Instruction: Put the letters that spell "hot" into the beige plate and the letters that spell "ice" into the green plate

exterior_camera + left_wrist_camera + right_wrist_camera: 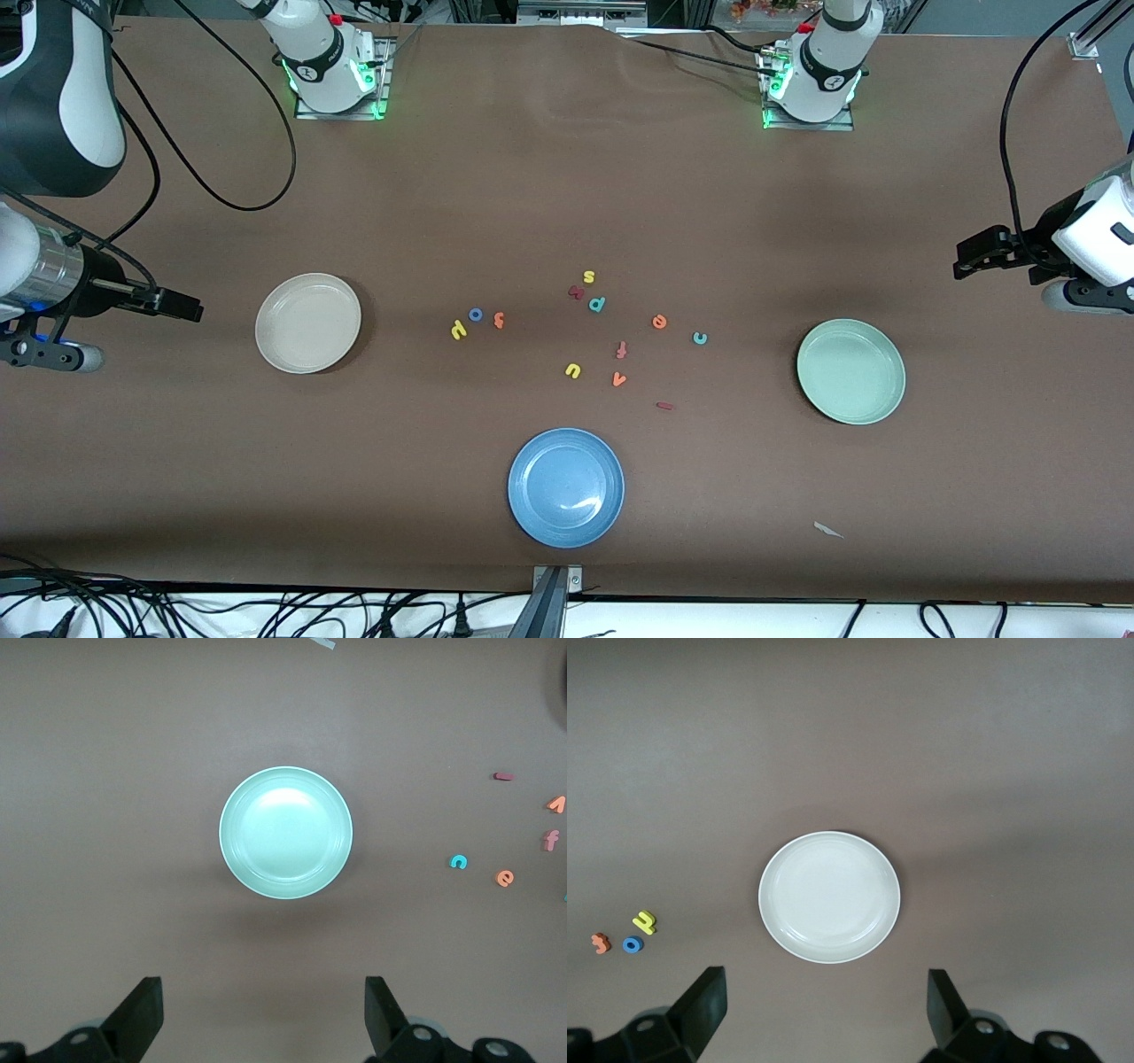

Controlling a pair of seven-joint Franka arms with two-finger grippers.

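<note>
I see the left gripper [264, 1014] with its 2 fingers spread wide and empty, hanging over the brown desk [567, 177] at the left arm's end, near the round shallow pale mint-green plate [850, 371]; that plate holds nothing. My right gripper [824, 1010] is likewise wide apart and empty, over the right arm's end of the desk, near the round shallow cream-beige plate [307, 322], which also holds nothing.

Between the 2 plates the small foam letters lie scattered mid-desk. The yellow h [458, 330], blue ring-shaped o [476, 315] and orange t [499, 320] sit close together, toward the beige plate. The orange e [659, 322] and teal c [700, 338] lie toward the green plate, with the dark red bar i [664, 406] nearer the front camera. Among them I see a yellow s [589, 276], teal p [597, 304], red-orange f [621, 350], yellow u [572, 370] and orange v [619, 379]. A round blue plate [566, 486] rests near the desk's front edge.
</note>
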